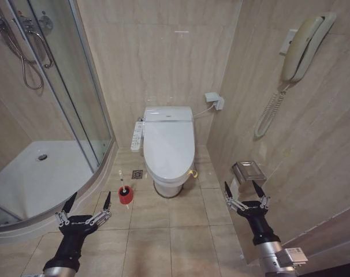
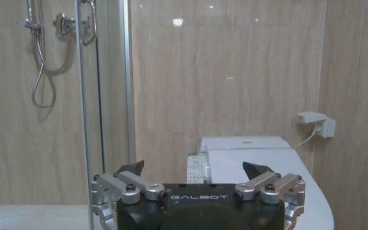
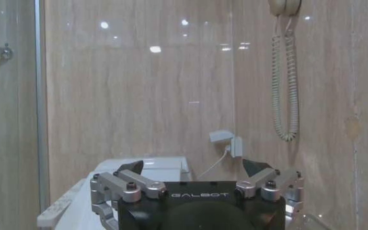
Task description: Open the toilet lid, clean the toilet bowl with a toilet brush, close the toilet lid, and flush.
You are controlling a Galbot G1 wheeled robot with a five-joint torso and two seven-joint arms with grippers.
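Note:
The toilet lid (image 1: 170,145) lies shut over the seat, glossy white, against the far wall. It covers the inside of the toilet bowl, so just the bowl's outer ceramic base (image 1: 170,186) shows. The toilet brush (image 1: 124,195) stands in its red holder on the floor tiles, left of the toilet. My left gripper (image 1: 89,199) hangs open low at the front left, short of the brush and holding nothing. My right gripper (image 1: 241,187) is open and empty at the front right, near the side wall. From the left wrist, the lid (image 2: 267,167) sits beyond the open left gripper (image 2: 192,167).
A glass shower enclosure (image 1: 77,86) with a white curved tray (image 1: 42,179) fills the left. The remote panel (image 1: 137,135) hangs at the toilet's left side. A wall phone (image 1: 299,49) and a metal paper holder (image 1: 248,172) are on the right wall. Open tiles (image 1: 163,231) lie ahead.

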